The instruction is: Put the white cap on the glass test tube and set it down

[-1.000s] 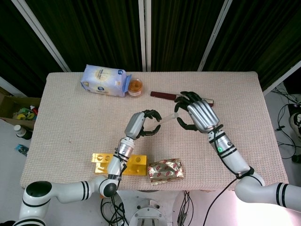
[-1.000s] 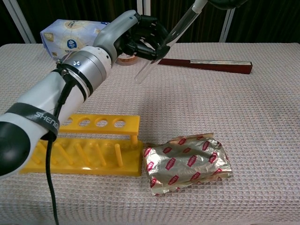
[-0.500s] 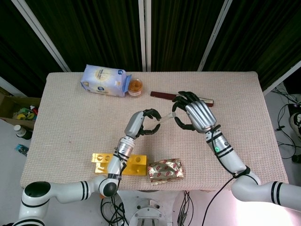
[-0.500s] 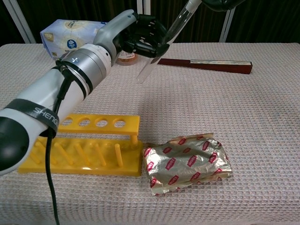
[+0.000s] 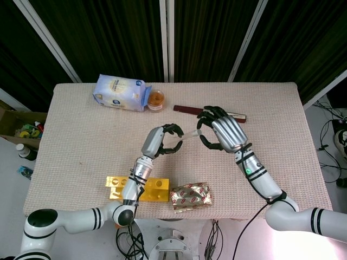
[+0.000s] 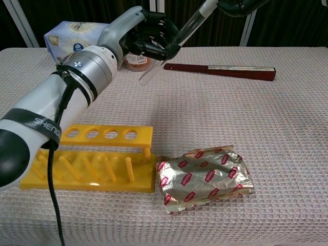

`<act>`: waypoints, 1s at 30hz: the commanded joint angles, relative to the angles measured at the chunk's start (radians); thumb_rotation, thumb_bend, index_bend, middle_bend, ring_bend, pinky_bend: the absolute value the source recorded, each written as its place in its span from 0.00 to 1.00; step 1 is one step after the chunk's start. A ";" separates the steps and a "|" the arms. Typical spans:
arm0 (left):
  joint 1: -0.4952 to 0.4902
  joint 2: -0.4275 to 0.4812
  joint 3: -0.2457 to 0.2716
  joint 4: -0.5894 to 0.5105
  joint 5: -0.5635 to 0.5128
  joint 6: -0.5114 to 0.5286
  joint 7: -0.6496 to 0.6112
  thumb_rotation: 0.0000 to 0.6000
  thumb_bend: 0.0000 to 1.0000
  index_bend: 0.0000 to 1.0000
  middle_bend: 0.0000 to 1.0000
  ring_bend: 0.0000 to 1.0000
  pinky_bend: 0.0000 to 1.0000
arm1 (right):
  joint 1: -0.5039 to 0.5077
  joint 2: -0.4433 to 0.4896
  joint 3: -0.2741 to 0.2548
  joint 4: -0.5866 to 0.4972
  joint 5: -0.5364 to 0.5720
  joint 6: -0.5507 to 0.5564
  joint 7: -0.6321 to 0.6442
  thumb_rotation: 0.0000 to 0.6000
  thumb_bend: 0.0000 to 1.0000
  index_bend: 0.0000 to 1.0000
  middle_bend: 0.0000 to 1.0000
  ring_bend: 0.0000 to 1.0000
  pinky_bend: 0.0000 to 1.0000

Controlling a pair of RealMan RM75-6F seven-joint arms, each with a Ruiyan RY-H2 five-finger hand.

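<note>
The glass test tube (image 6: 152,72) hangs tilted above the table, its round closed end low on the left and its top high on the right. My left hand (image 6: 148,36) curls its fingers around the tube's middle. The white cap (image 6: 207,7) sits at the tube's upper end, where my right hand (image 6: 238,4) pinches it at the frame's top edge. In the head view the tube (image 5: 187,136) bridges the left hand (image 5: 162,142) and the right hand (image 5: 223,130) over the table's middle. How far the cap is seated cannot be told.
A yellow test tube rack (image 6: 110,134) lies near the front edge, with a crumpled foil packet (image 6: 205,177) to its right. At the back stand a tissue box (image 5: 120,93) and a small amber jar (image 5: 156,100). A long dark red bar (image 6: 220,72) lies behind the hands.
Both hands and the tube have barely moved. The left hand's fingers still close around the tube's middle.
</note>
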 commanded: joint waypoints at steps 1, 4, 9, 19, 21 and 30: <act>0.000 -0.001 0.001 0.003 0.004 0.003 0.000 1.00 0.49 0.62 0.52 0.39 0.39 | 0.002 0.002 0.001 -0.001 0.003 -0.003 0.001 1.00 0.50 0.62 0.30 0.12 0.20; 0.000 0.000 0.001 0.003 0.006 0.003 -0.003 1.00 0.49 0.62 0.52 0.39 0.39 | 0.003 0.003 0.000 -0.002 0.007 -0.005 0.003 1.00 0.50 0.58 0.29 0.12 0.20; 0.001 0.002 0.004 0.007 0.007 0.002 0.000 1.00 0.49 0.62 0.52 0.39 0.39 | 0.002 0.008 0.000 -0.003 0.013 -0.008 0.008 1.00 0.40 0.40 0.23 0.12 0.20; -0.001 0.001 0.018 0.029 0.018 0.002 0.021 1.00 0.49 0.62 0.52 0.38 0.38 | -0.005 0.019 -0.001 -0.010 0.015 0.000 0.019 1.00 0.16 0.26 0.19 0.11 0.19; -0.001 0.004 0.023 0.035 0.021 0.000 0.028 1.00 0.49 0.62 0.52 0.38 0.38 | -0.010 0.025 -0.002 -0.015 0.011 0.007 0.021 1.00 0.16 0.25 0.19 0.11 0.19; -0.007 0.004 0.078 0.159 0.013 -0.050 0.131 1.00 0.49 0.62 0.52 0.38 0.38 | -0.114 0.117 -0.030 -0.054 -0.044 0.113 0.077 1.00 0.16 0.25 0.19 0.11 0.19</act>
